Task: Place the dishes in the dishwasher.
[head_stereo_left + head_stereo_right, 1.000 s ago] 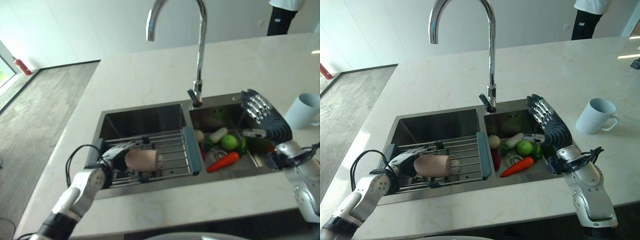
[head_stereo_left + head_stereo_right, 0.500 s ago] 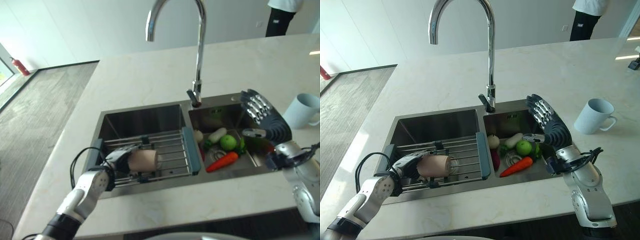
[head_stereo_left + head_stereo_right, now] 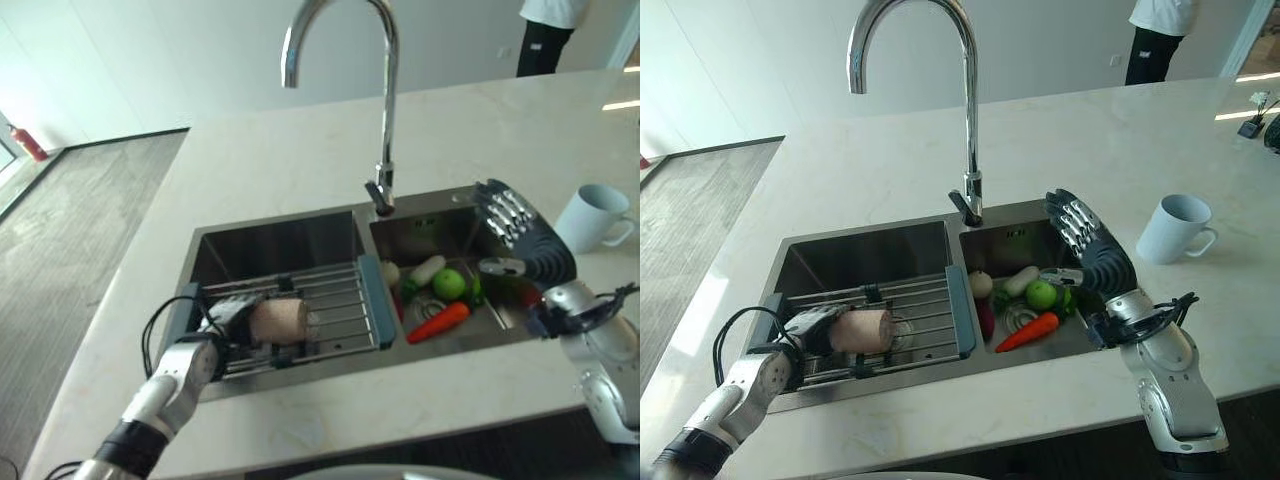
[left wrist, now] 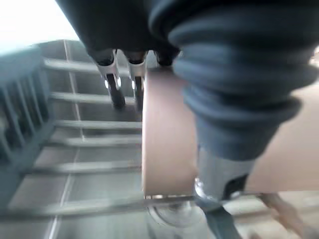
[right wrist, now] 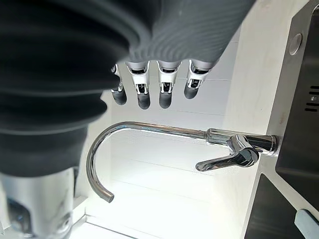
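At the double sink [image 3: 800, 262] set into the pale tabletop [image 3: 870, 175], I have the left hand [image 3: 810, 325] starting to close round one beige cup [image 3: 862, 330], which lies on its side on the wire rack [image 3: 925, 310] spanning the left basin; in the left wrist view the fingers [image 4: 115, 89] reach over the cup [image 4: 167, 134] and the thumb is on the other side, the rack bars [image 4: 84, 124] running beneath. My right hand [image 3: 1092, 255] hovers over the right basin with its fingers straight and spread, holding nothing; the right wrist view looks past those fingertips [image 5: 143, 97] to the single chrome tap [image 5: 164, 144]. In the right basin I count one carrot [image 3: 1027, 331], one green apple [image 3: 1041, 294], one white radish [image 3: 1019, 281] and one pale round vegetable [image 3: 980, 285], with leafy greens among them. One white mug [image 3: 1171, 227] stands upright on the tabletop to the right of the sink, handle pointing right. One person [image 3: 1155, 32] stands beyond the far edge of the tabletop.
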{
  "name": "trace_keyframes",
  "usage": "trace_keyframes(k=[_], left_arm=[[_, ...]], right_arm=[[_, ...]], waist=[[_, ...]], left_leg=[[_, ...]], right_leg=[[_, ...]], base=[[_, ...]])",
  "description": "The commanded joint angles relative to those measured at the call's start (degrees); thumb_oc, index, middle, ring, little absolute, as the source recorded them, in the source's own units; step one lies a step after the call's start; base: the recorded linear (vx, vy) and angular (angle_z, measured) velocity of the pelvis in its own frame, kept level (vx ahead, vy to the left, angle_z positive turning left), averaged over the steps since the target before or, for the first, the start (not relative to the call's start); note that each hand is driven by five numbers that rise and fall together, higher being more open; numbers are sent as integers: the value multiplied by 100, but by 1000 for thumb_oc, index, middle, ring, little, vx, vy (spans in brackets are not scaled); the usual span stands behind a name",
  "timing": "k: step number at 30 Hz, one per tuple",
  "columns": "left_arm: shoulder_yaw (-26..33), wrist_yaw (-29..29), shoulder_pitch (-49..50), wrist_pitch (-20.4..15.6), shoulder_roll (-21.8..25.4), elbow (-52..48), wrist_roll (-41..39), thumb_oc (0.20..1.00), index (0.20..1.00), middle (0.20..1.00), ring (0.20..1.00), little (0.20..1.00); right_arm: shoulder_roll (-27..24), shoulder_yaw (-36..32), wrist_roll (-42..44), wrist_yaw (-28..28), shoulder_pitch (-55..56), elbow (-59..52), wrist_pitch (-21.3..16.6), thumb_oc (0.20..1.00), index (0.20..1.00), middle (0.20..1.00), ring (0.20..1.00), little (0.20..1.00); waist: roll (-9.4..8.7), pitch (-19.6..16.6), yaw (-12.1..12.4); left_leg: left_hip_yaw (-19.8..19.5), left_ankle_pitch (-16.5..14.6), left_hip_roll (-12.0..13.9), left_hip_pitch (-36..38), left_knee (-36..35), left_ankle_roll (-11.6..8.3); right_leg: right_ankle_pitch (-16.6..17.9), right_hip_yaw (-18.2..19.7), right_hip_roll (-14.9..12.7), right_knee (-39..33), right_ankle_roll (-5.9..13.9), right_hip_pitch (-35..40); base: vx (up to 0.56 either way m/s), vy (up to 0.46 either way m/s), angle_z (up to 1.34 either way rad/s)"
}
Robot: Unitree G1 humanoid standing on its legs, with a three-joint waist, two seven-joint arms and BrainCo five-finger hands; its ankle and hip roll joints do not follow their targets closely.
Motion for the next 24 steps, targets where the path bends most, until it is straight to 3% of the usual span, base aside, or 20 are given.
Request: trace_keyframes(k=[1, 4, 10, 11, 12, 14, 18, 21, 22, 24], left_arm=[[-29, 414, -420, -56, 158, 368, 242, 200, 200, 200, 200, 200], [-57, 908, -421, -340, 79, 558, 69, 200, 200, 200, 200, 200], [76, 1177, -362, -883, 72, 514, -368, 200, 200, 200, 200, 200], [371, 1211, -286, -1231, 165, 179, -1013, 200, 200, 200, 200, 200], [388, 1199, -267, -1232, 173, 159, -1022, 200, 200, 200, 200, 200], [1185, 1064, 119, -1584, 153, -805, -1868, 200, 200, 200, 200, 200], [2032, 1229, 515, -1993, -1, -1564, -2851, 200, 200, 200, 200, 200], [3209, 1920, 737, -2694, -237, -2705, -4398, 200, 200, 200, 200, 200], [3279, 2262, 732, -3118, -652, -3002, -4857, 200, 200, 200, 200, 200], [3244, 2517, 771, -3439, -875, -3169, -4687, 200, 200, 200, 200, 200]], right_arm=[[213, -191, -14, 6, -531, -323, -340, 1000, 1000, 1000, 1000, 1000], [231, -159, -10, 18, -491, -275, -398, 1000, 1000, 1000, 1000, 1000], [286, -132, -69, 0, -426, -239, -485, 1000, 1000, 1000, 1000, 1000], [295, -151, -100, -66, -340, -249, -539, 1000, 1000, 1000, 1000, 1000], [297, -145, -101, -67, -340, -251, -539, 1000, 1000, 1000, 1000, 1000], [420, -286, -184, -132, -130, -319, -615, 1000, 1000, 1000, 1000, 1000], [499, -462, -145, -112, 75, -396, -618, 1000, 1000, 1000, 1000, 1000], [534, -693, 47, -202, 141, -584, -556, 1000, 1000, 1000, 1000, 1000], [580, -726, -124, -276, 85, -605, -516, 1000, 1000, 1000, 1000, 1000], [446, -751, -131, -379, 3, -521, -621, 1000, 1000, 1000, 1000, 1000]], waist=[[-331, 84, -103], [-332, 71, -121], [-328, 69, -118], [-336, 77, -88], [-337, 76, -94], [-335, 111, 10], [-359, 136, 105], [-314, 259, 233], [-280, 396, 288], [-324, 474, 317]], left_leg=[[173, -632, -21, 169, 25, 106], [187, -641, -28, 184, 25, 105], [197, -648, -29, 195, 25, 110], [195, -652, -33, 203, 25, 113], [196, -652, -33, 205, 25, 112], [151, -633, -13, 196, 25, 105], [112, -611, 31, 185, 25, 78], [42, -280, 298, -4, 25, -188], [-71, -19, 417, -398, 25, -330], [-154, -97, 265, -404, 195, -257]], right_leg=[[-617, -154, 32, 10, 75, 420], [-614, -141, 29, 10, 76, 429], [-615, -147, 26, 10, 67, 442], [-611, -162, 31, 10, 59, 446], [-611, -161, 31, 10, 58, 447], [-624, -204, 60, 10, 20, 462], [-664, -256, 107, 10, -31, 470], [-741, -357, 297, 10, -228, 402], [-785, -342, 361, 10, -289, 288], [-769, -293, 345, 10, -332, 152]], base=[[2, 3, -3], [0, 0, 0], [3, -12, 0], [17, -68, 0], [25, -126, -1], [10, -164, 0], [-3, -161, 5], [-151, -418, 31], [-433, -339, 43], [-480, -135, 65]])
